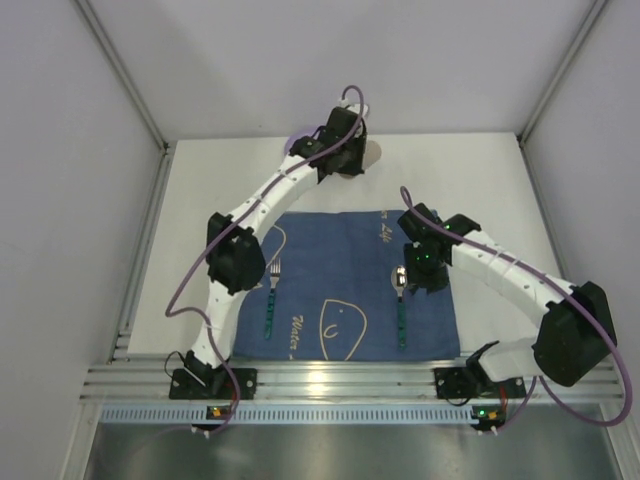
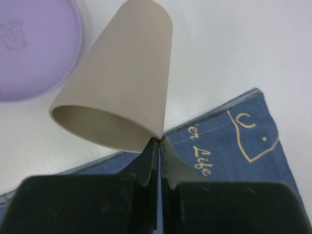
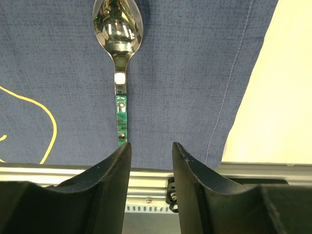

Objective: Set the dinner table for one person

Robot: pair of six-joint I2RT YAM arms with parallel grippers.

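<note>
My left gripper (image 1: 350,160) is at the back of the white dinner table (image 1: 200,200), shut on the rim of a beige cup (image 2: 122,83); its fingertips (image 2: 155,146) pinch the cup wall. The cup also shows in the top view (image 1: 369,157). A purple plate (image 2: 34,44) lies just left of the cup. On the blue cloth mat (image 1: 340,255) lie a green-handled fork (image 1: 271,295) at the left and a green-handled spoon (image 1: 400,300) at the right. My right gripper (image 3: 151,148) is open and empty above the mat, just right of the spoon (image 3: 118,29).
A ribbed aluminium rail (image 1: 350,380) runs along the near edge, with both arm bases on it. Grey walls close in the table at left, right and back. The mat's right edge (image 3: 239,73) borders bare white table (image 3: 282,83).
</note>
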